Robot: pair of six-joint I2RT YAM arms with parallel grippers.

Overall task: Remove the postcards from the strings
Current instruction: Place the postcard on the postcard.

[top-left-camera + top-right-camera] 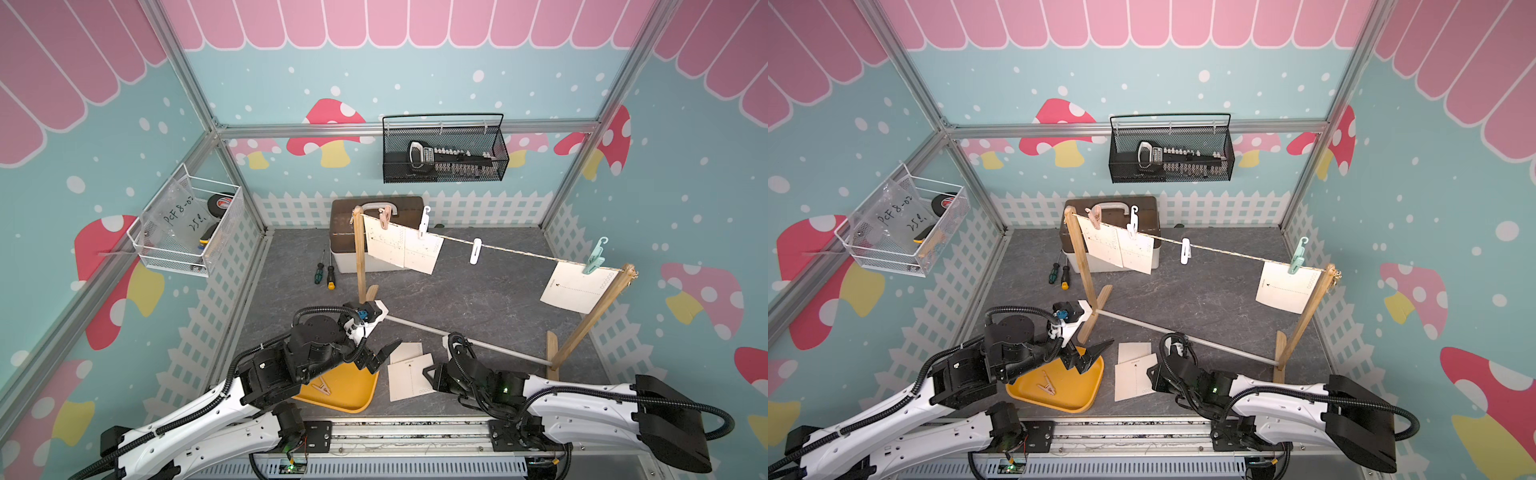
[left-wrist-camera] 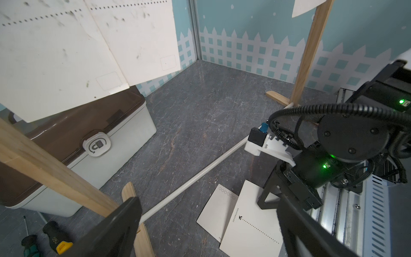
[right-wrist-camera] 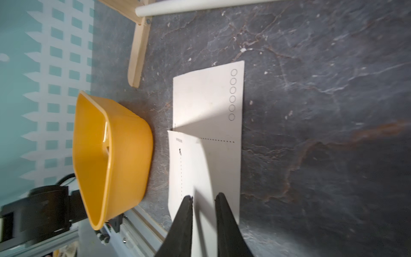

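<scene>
Three cards (image 1: 575,291) hung from the string (image 1: 515,250) under pegs (image 1: 595,261): two overlapping at its 11 o'clock end, one at its 3 o'clock end. Two more lay overlapped on the floor (image 1: 478,299) at 6 o'clock, just beside the tray (image 1: 357,401). The right gripper (image 3: 204,195) stood over the upper floor card with its jaws slightly parted; contact could not be confirmed. The left gripper (image 1: 386,356) hung fully spread and empty above the tray's edge.

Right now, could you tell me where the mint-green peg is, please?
In both top views, the mint peg hangs on the string by the right-hand post, clipping the lone postcard.
</scene>
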